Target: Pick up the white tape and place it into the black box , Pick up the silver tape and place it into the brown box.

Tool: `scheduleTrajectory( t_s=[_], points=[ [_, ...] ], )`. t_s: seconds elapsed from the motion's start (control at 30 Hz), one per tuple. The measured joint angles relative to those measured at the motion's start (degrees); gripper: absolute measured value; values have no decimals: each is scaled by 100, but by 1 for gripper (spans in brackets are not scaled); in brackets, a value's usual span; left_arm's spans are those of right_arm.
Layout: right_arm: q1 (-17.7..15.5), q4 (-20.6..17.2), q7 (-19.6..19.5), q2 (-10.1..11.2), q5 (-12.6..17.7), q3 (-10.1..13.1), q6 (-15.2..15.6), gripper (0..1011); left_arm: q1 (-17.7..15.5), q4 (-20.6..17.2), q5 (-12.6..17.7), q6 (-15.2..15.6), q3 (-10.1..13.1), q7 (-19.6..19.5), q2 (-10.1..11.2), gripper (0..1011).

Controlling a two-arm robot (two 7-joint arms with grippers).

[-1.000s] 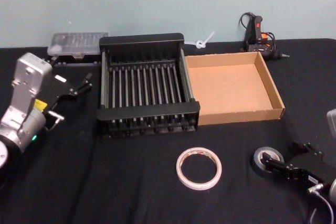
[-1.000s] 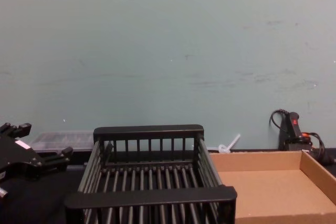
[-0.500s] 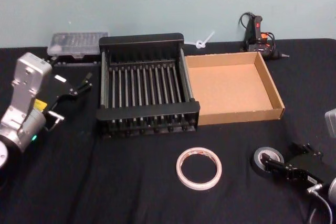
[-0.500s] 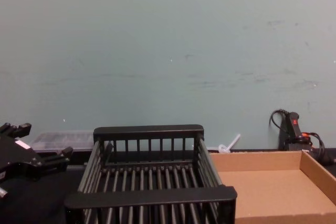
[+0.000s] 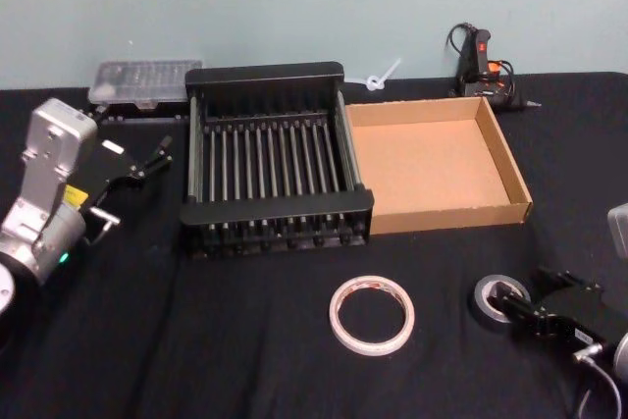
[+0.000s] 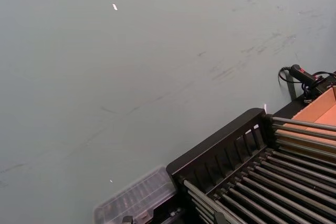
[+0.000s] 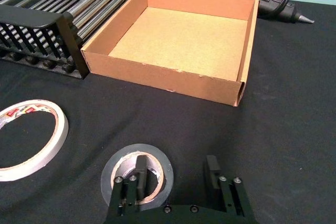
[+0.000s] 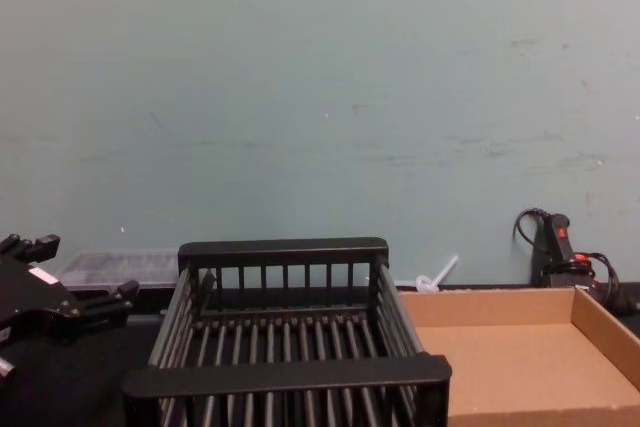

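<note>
Black cloth table point(image 5: 196, 340): black slatted plastic crate point(image 5: 277, 205) at 12 o'clock, shallow tan cardboard box point(image 5: 437, 159) touching its right side, thin white tape ring point(image 5: 371, 314) at 6. Small dark grey-silver tape roll point(image 5: 491, 293) at 4 o'clock; right gripper point(image 7: 175, 174) spread, one finger point(image 7: 140, 167) in its core, the other outside. Left gripper point(image 5: 130, 166) parked at 9, fingers apart.

Black cloth point(image 5: 235, 360) covers the table; a clear plastic case point(image 5: 145, 82) lies at the far left edge by the wall; a glue gun point(image 5: 481, 64) with cable stands far right; a white cable tie point(image 5: 381, 77) lies between them.
</note>
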Motion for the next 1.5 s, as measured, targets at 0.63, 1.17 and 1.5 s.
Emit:
scheduleTrajectory(
  t_s=[0.63,1.17,1.5],
  points=[
    [-3,-4,-4,6,14,0,-1,158,0,0,0,0,0,0,0,1001],
    [-103,-275,267,-52,73,265,5,151,0,0,0,0,0,0,0,1001],
    [-58,-603,430,56,190,419,30,151,0,0,0,0,0,0,0,1001]
  ],
)
